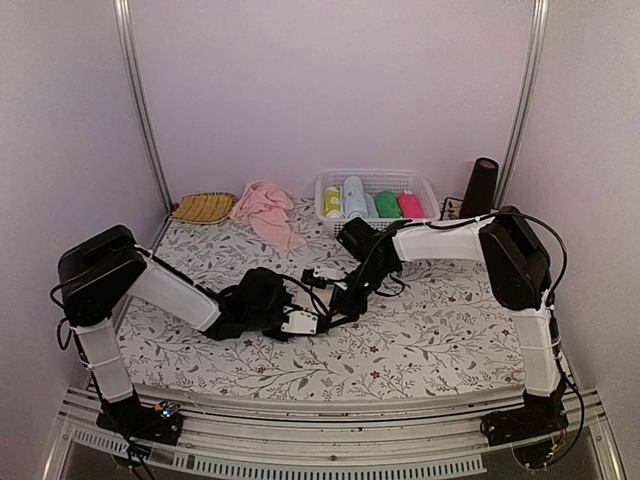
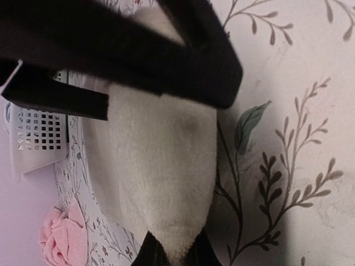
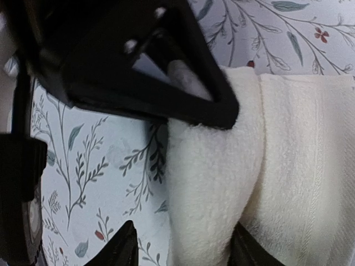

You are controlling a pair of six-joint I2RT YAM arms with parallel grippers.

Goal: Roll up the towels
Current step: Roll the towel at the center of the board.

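Observation:
The cream towel lies partly rolled on the flowered table cover, and in the top view both grippers hide it. My left gripper is shut, pinching the towel's rolled end between its fingertips. My right gripper stands open around a thick fold of the same cream towel; its left finger is clear of the cloth. In the top view the left gripper and right gripper meet mid-table. The pink towel lies crumpled at the back.
A white basket at the back holds several coloured towel rolls. A woven yellow tray sits at the back left and a dark cylinder at the back right. Each arm's fingers cross the top of the other's wrist view.

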